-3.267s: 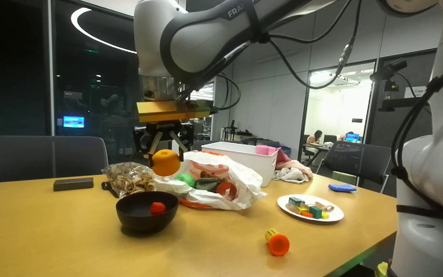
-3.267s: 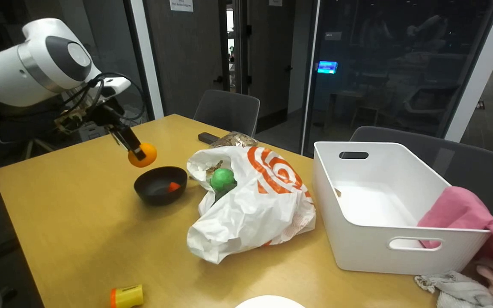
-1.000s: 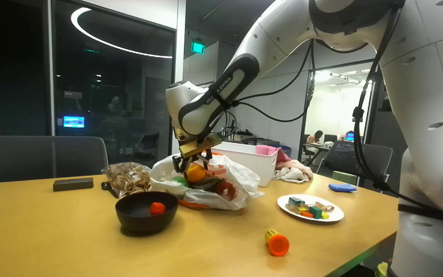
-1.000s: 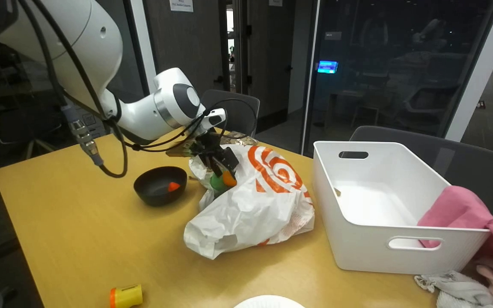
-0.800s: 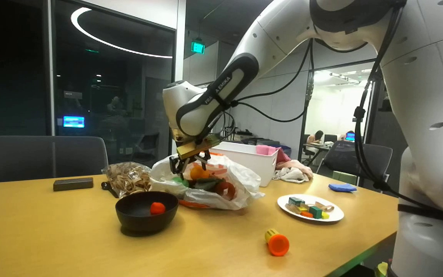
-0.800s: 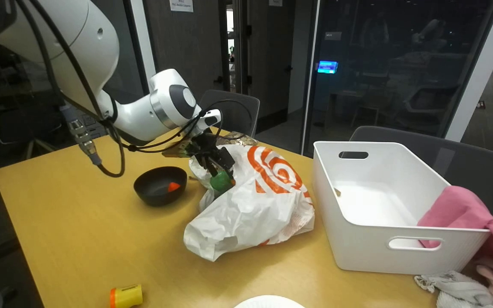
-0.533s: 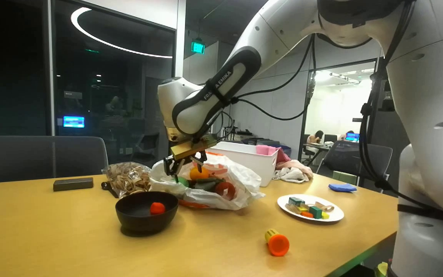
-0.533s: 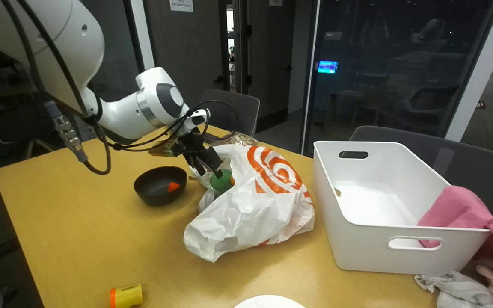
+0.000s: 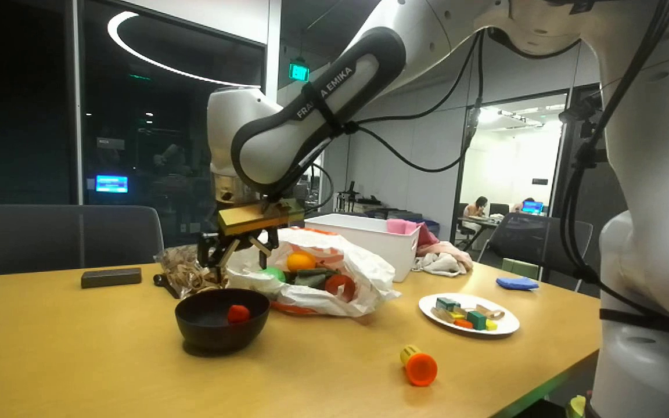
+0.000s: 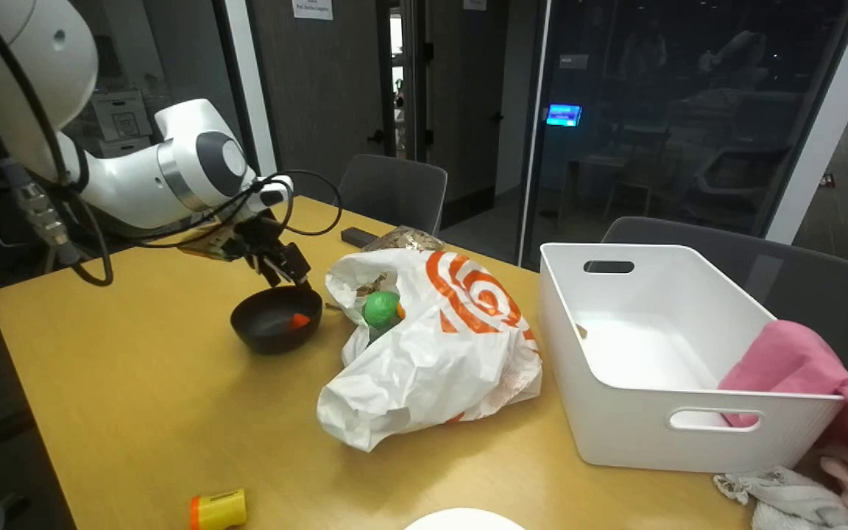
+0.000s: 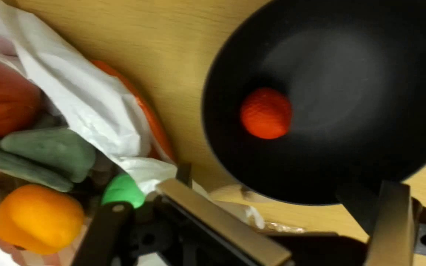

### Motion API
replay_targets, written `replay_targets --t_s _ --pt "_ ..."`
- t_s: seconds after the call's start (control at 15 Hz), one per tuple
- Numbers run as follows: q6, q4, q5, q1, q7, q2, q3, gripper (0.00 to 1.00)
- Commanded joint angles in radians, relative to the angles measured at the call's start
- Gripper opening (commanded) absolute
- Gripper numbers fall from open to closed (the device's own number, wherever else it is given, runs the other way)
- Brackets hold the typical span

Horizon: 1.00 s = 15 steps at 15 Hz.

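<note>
Standing wide apart, the fingers of the claw [image 9: 242, 273] have hold of nothing, and they hang close to the rim of the black bowl [image 9: 221, 334]. In the earlier frames the same claw carries the orange fruit [image 11: 39, 219], first near this bowl, then at the mouth of the white bag [image 10: 431, 368]. Now the fruit lies in the bag, near the green ball [image 10: 381, 309] and apart from the claw, which is back beside the bowl. The red ball [image 11: 266, 113] rests in the bowl, at the same place as before. In the wrist view one finger overlaps the bowl's edge, but it is rather dark there, so I cannot say if they touch. On the counter [image 9: 108, 366], the yellow cylinder [image 9: 417, 364] and the white plate [image 9: 427, 307] have not moved.
</note>
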Motion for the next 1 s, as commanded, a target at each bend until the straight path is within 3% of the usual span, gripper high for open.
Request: replay_targets --t_s 0.0,0.47,0.93 --pt "0.084 0.004 0.110 -0.006 -0.118 0.006 0.034 1.00" --pt "0.080 0.044 0.301 -0.028 -0.297 0.091 0.022 1.00" --pt "0.062 0.106 0.392 -0.050 -0.387 0.193 0.002 1.00"
